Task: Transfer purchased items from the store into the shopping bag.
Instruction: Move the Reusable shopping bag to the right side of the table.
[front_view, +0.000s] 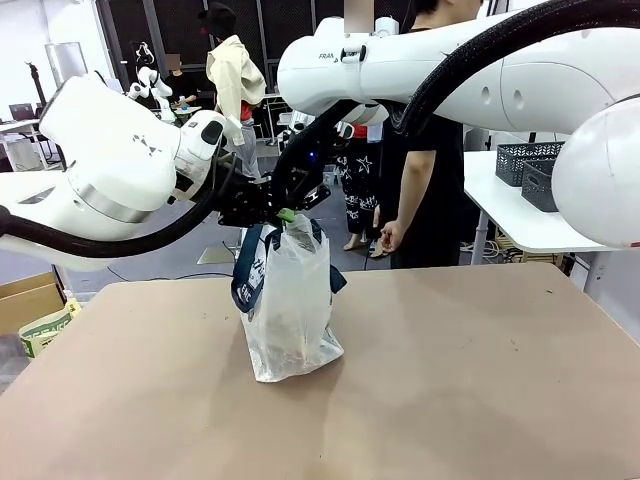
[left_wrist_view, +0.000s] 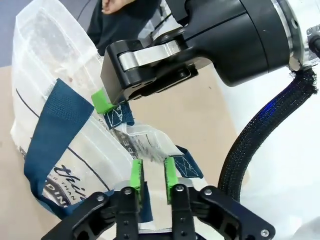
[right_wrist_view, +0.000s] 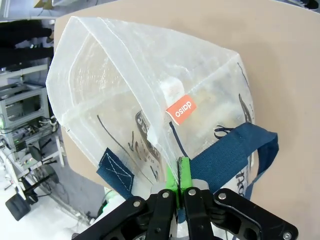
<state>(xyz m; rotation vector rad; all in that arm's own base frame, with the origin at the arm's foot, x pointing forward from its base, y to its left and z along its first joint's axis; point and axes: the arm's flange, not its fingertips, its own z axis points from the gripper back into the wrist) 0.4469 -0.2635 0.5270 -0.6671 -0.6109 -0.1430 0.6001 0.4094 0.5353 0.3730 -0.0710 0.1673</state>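
Front view. Shopping bag (front_view: 290, 300): translucent white film with navy straps, upright near the middle of the tan surface (front_view: 480, 390), top edge drawn up to a peak. Right fingers (front_view: 288, 214): at that peak, green pad against the film. Left fingers (front_view: 256, 212): just beside them on the strap side, state not readable from this angle. Person (front_view: 430, 150): dark clothes, standing beyond the far edge. Baskets (front_view: 530, 165): dark openwork, on a white side table at the right, well apart from the bag.

Left wrist view. Left fingers (left_wrist_view: 169, 176): green pads narrowly apart, with bag film showing in the gap; whether it lies between the pads or behind them cannot be told. Right fingers (left_wrist_view: 102, 101): above, pinched on the rim of the shopping bag (left_wrist_view: 55, 75) at the stitched end of a strap (left_wrist_view: 52, 135).

Right wrist view. Right fingers (right_wrist_view: 181, 172): pads pressed together on the rim of the shopping bag (right_wrist_view: 115, 85), beside a navy strap (right_wrist_view: 230, 150). Orange tag (right_wrist_view: 181, 109): on the seam, white lettering.
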